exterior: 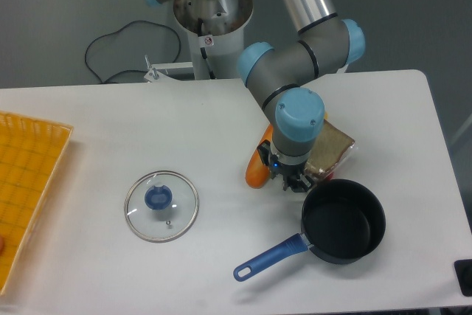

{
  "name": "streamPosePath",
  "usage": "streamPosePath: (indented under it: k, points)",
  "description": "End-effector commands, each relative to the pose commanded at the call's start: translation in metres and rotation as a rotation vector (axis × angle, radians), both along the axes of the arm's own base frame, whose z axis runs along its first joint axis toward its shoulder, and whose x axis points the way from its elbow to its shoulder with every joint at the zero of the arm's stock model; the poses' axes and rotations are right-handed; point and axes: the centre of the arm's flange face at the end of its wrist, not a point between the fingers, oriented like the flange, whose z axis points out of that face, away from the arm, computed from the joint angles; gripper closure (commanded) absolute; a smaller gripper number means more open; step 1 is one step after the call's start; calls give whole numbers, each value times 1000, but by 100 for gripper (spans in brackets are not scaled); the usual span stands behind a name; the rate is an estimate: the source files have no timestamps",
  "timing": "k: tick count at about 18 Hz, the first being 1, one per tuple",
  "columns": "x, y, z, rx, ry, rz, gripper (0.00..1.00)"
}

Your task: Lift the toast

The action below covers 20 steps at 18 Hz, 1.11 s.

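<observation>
1. The toast [333, 148] lies flat on the white table [184, 123], right of centre. My wrist covers its left part, so only its speckled brown right side and dark crust edge show.
2. My gripper [293, 181] sits low at the toast's near-left corner, just beside the rim of the pan. My fingers [298, 183] are small and dark under my blue wrist cap, and I cannot tell how far apart they stand or whether they have hold of anything.
3. The toast's near edge is right by the far rim of the black pan [344, 220]; I cannot tell if they touch. A sliver of something red shows between the two.
4. The pan stands upright with its mouth open, and its blue handle [268, 257] points toward the near-left.
5. An orange carrot-like piece [259, 169] lies just left of my wrist, with its rounded end toward the front and its far end hidden behind my arm.
6. Well to the left, a round glass lid [161, 206] with a blue knob rests flat on the table.
7. At the far left edge sits a yellow-orange tray [29, 182], partly cut off by the frame.
8. Behind the table my base [212, 16] stands, with a black cable [110, 49] looping on the grey floor beside it.
</observation>
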Motion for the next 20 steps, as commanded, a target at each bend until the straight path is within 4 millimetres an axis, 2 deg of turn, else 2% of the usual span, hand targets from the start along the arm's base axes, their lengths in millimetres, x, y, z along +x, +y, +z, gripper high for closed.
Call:
streamPosePath:
  k: [1,5,13,18,20]
  points:
    - [0,0,0,-1,1,0,93]
    - [0,0,1,-1,1,1,100]
    - [0,-1,3,-4,3,4,100]
    - [-1,-1,12,0,9,8,100]
    - [0,-2,23,5,15,9,100]
